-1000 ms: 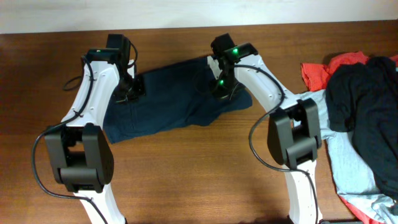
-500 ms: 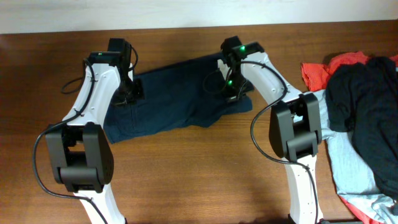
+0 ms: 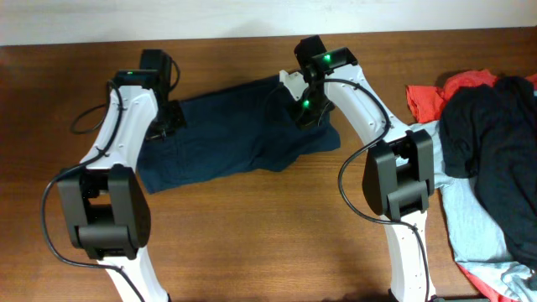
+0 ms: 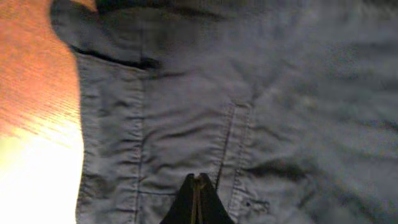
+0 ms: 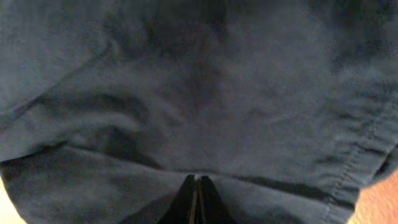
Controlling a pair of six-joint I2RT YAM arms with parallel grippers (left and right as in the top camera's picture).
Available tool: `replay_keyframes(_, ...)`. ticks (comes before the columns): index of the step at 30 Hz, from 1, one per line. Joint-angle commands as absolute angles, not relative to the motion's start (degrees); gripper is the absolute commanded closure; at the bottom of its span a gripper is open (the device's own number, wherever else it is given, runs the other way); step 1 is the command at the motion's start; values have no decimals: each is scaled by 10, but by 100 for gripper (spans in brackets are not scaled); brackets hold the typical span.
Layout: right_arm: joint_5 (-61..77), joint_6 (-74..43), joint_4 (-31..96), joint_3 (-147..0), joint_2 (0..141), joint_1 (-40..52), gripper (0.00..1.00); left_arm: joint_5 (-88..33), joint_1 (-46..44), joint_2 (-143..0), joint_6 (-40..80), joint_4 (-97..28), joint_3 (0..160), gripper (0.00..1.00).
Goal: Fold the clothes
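Note:
The clothes, dark navy shorts (image 3: 235, 134), lie spread on the wooden table between the two arms. My left gripper (image 3: 165, 124) is over their left part and is shut. In the left wrist view its tips (image 4: 197, 177) hover over the flat cloth (image 4: 249, 93) next to a stitched seam, with nothing visibly pinched. My right gripper (image 3: 304, 113) is over the shorts' upper right part, also shut. In the right wrist view its tips (image 5: 196, 178) hover above a low ridge in the fabric (image 5: 217, 93). I cannot see cloth between those jaws.
A pile of other garments sits at the right edge: a red one (image 3: 466, 84), a dark one (image 3: 495, 143) and a light blue T-shirt (image 3: 470, 226). Bare wooden table (image 3: 252, 243) lies in front of the shorts. The table's far edge runs just behind them.
My right gripper slid right and down over the shorts, then came back up and left. My left gripper shifted slightly left. Both stayed shut; the shorts barely moved.

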State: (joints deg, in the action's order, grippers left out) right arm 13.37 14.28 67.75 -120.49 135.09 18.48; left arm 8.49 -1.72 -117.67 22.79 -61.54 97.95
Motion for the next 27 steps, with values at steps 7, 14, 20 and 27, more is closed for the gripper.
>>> replay_keyframes(7,119,177,631,-1114,1381,187,96,8,55,-1184,254,-602,973,99)
replay_keyframes(14,66,127,626,-1031,1384,167,96,8,81,-1184,237,-604,973,98)
replay_keyframes(20,69,50,714,-1018,1384,145,96,8,87,-1184,237,-606,973,98)
replay_keyframes(27,68,42,735,-1021,1373,144,96,-19,84,-1184,204,-615,973,100)
